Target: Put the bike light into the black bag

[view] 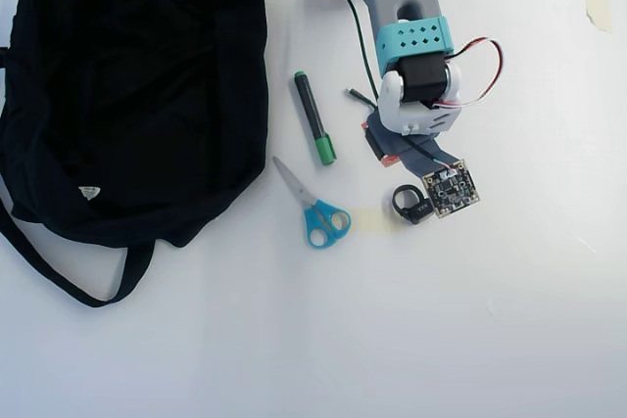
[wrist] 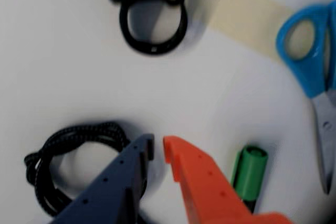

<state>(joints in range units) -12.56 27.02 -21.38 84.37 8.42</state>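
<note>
Overhead view, left to right. Black bag (view: 127, 85) fills the left side of the white table (view: 509, 320), strap trailing toward the bottom. Green-capped marker (view: 313, 117) just right of it; blue-handled scissors (view: 315, 208) below. Bike light (view: 409, 205) lies on the table further right, well apart from the bag, beside the arm's wrist.

Wrist view: coiled black cable (wrist: 68, 156) at lower left. Gripper (wrist: 158, 149) tips nearly touching, a thin gap only, nothing between them. Bike light (wrist: 149, 11) lies apart, at the top edge.
</note>
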